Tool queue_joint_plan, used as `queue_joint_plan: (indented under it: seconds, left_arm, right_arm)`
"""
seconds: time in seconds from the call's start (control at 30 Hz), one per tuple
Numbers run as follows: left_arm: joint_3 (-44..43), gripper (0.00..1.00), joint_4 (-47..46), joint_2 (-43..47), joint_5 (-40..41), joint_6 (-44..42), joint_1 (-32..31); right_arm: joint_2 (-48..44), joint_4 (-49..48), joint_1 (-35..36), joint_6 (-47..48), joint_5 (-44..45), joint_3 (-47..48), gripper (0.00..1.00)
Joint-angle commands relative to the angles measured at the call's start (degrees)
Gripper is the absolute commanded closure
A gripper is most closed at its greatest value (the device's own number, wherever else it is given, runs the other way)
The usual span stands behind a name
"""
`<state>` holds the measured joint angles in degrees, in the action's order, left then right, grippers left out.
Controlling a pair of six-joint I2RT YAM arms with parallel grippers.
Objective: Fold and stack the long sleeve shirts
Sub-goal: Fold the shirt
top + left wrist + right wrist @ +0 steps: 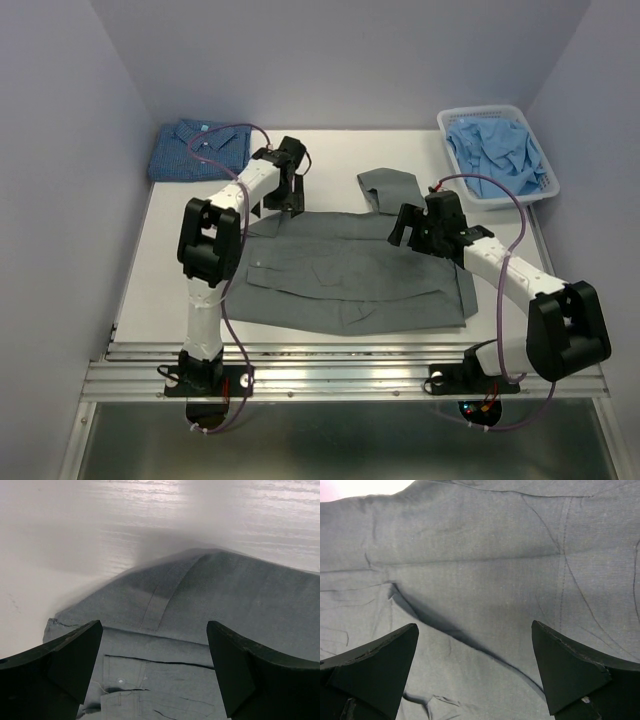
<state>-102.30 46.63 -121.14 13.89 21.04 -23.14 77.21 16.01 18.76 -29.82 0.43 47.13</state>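
Note:
The slate-grey shirt lies spread flat on the white table, one sleeve reaching toward the back. The dark blue checked shirt lies folded at the back left corner. My left gripper is open just above the grey shirt's back left edge; its wrist view shows seams and a button between the fingers. My right gripper is open over the shirt's right shoulder area; its wrist view shows only creased grey cloth between the fingers.
A white basket holding light blue cloth stands at the back right. Walls close in the table on the left, back and right. A metal rail runs along the near edge.

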Motion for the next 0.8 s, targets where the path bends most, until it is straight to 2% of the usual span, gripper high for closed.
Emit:
queue_joint_plan:
  seconds: [0.0,0.17,0.5,0.57,0.6,0.67,0.7,0.77]
  left_arm:
    - [-5.79,0.01,4.24,-2.94,5.78,-1.36,-0.07]
    - [-9.75,0.01,6.28,-7.26,7.38,-0.29,1.42]
    - [-8.97,0.03,2.24,-6.92,4.22,-4.34,3.10]
    - [-8.53,0.09,1.01,-6.56,3.43,-5.65,3.18]
    - [-8.09,0.21,0.57,-6.30,1.95,-6.09,3.18]
    - [-7.65,0.34,-0.31,-6.13,0.09,-6.88,3.19]
    - [-6.95,0.46,-1.27,-5.86,-1.92,-7.84,3.18]
    - [-6.07,0.58,-2.59,-5.60,-3.60,-8.55,3.18]
  right_arm:
    - [0.31,-1.42,-0.22,1.17,2.74,2.79,0.00]
    - [-0.13,-1.51,-0.22,1.17,3.35,2.44,0.00]
    - [-1.63,-1.42,-0.22,1.79,5.90,2.26,0.00]
    - [-1.36,-1.33,-0.22,1.87,6.51,2.78,0.00]
    - [-1.19,-1.33,-0.22,1.79,6.87,3.05,0.00]
    - [-0.40,-1.33,-0.22,1.44,8.53,4.10,0.00]
    - [-0.13,-1.33,-0.22,0.48,9.58,4.54,0.00]
    - [0.57,-1.33,-0.75,0.03,10.99,5.77,0.00]
